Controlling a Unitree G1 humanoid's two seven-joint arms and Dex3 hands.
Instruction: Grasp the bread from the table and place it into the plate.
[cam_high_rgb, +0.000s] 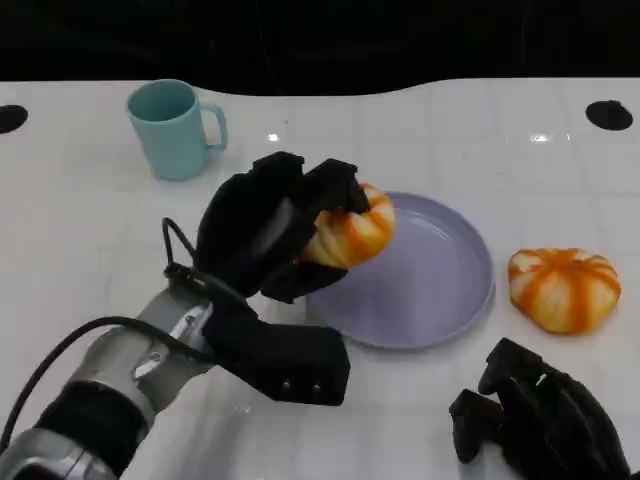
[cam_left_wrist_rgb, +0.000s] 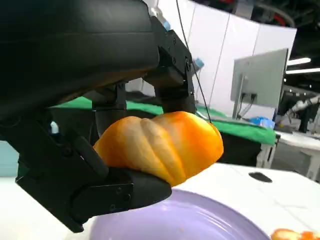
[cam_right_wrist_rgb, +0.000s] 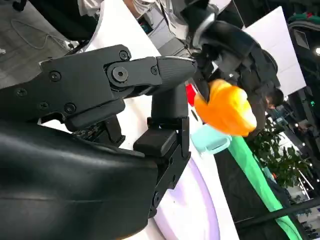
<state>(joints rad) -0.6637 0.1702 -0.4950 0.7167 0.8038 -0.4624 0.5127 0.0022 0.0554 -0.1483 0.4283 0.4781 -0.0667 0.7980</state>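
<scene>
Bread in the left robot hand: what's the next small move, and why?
Probably carry it a little further over the plate, then lower it before letting go. The left robot hand holds the bread in the air above the plate's far-left rim, not its middle; the left wrist view shows a gap between bread and plate. Releasing now might drop it on the rim.

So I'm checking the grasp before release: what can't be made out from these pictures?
- Head view: the near side of the held bread is hidden by the left hand.
- Head view: the right hand is cut off by the bottom edge.
- Left wrist view: the plate is cut off by the bottom edge; whether the bread touches it is unclear.
</scene>
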